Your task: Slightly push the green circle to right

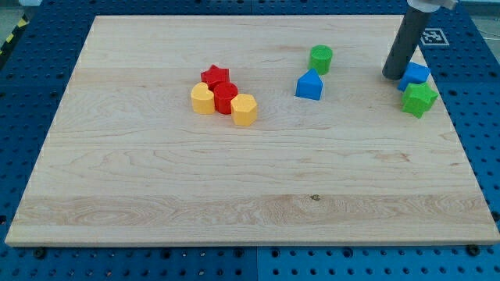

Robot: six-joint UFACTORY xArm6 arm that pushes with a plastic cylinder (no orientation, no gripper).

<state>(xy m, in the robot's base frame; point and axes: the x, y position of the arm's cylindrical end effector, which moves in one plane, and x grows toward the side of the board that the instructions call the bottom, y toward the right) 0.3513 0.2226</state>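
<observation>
Up top right of centre: green circle (321,58) standing on wooden board (156,195), just above-right of blue block (309,85). Further right, my tip (391,76), a plain rod with nothing to spread or pinch, touching second blue block (415,76); green star (419,99) below. Left of centre: red star (215,76), red block (225,98), yellow heart (202,100), yellow block (244,109), clustered.

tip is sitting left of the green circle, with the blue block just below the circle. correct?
Not quite. My tip is on the view's right of the green circle, not its left, with open board between them; it stands beside the other blue block, above the green star. The camera view shows this. The blue block just below the circle is as you say.
</observation>
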